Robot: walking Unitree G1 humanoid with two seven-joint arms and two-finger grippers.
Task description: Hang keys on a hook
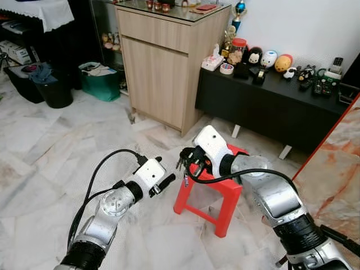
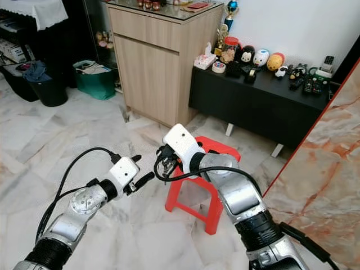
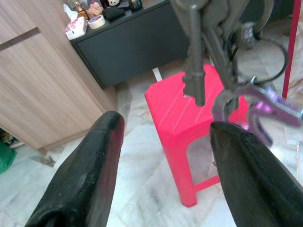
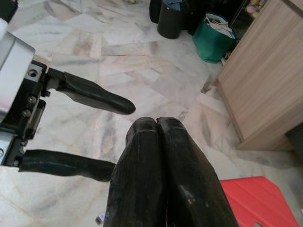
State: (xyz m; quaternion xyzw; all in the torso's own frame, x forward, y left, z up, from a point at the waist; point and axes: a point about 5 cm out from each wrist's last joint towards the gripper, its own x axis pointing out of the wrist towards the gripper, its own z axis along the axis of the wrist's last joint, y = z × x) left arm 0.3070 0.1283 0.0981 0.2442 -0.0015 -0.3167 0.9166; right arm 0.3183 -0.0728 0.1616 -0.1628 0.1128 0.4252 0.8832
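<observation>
A bunch of keys [image 3: 194, 71] with a purple clip [image 3: 258, 111] hangs from my right gripper [image 1: 183, 161], whose fingers [image 4: 158, 142] are pressed shut on it. The keys [image 1: 185, 179] dangle just off the left edge of a red plastic stool [image 1: 222, 185]. My left gripper [image 1: 164, 171] stands open a short way to the left of the keys, pointing at them, with nothing between its fingers [image 3: 94, 165]. In the right wrist view the left gripper [image 4: 113, 135] faces my right fingertips, and the keys are hidden there.
A wooden cabinet [image 1: 160, 62] stands behind the stool. A low black bench [image 1: 270, 104] with toys runs along the wall at the right. A green bag [image 1: 101, 81] and a black bin [image 1: 53, 90] sit far left. A marble panel [image 1: 334, 169] leans at right.
</observation>
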